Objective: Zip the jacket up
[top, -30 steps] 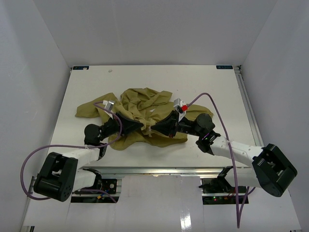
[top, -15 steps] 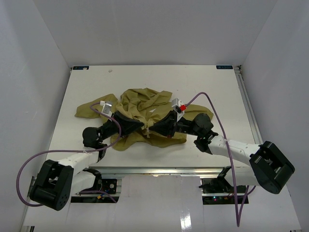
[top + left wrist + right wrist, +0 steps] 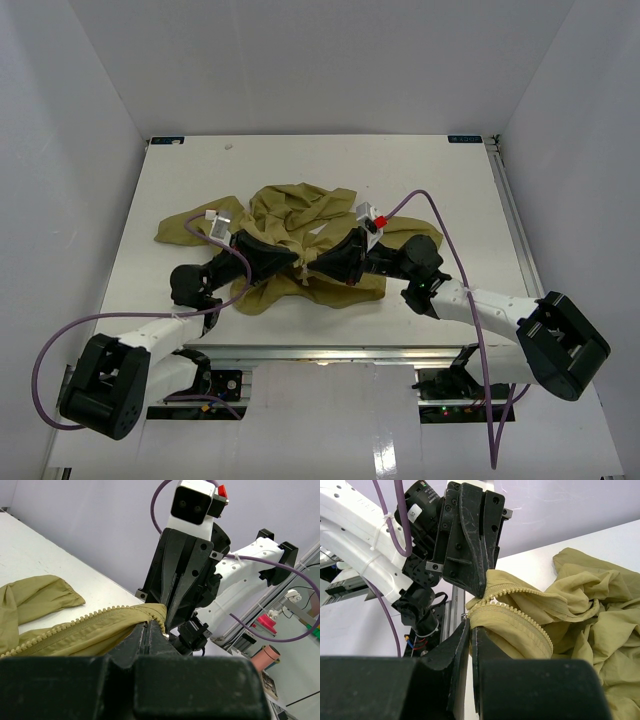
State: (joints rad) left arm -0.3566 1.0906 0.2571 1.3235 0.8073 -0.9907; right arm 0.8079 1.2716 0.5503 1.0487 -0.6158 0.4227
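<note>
Left end effector [image 3: 296,262] nearer right end effector [image 3: 313,263] — jacket [image 3: 300,205] pinched.

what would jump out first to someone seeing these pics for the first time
The crumpled olive jacket heaped in the middle of the white table stands out first. At its near edge the left gripper and right gripper meet tip to tip. Both are shut on the fabric right by the zipper teeth.
</note>
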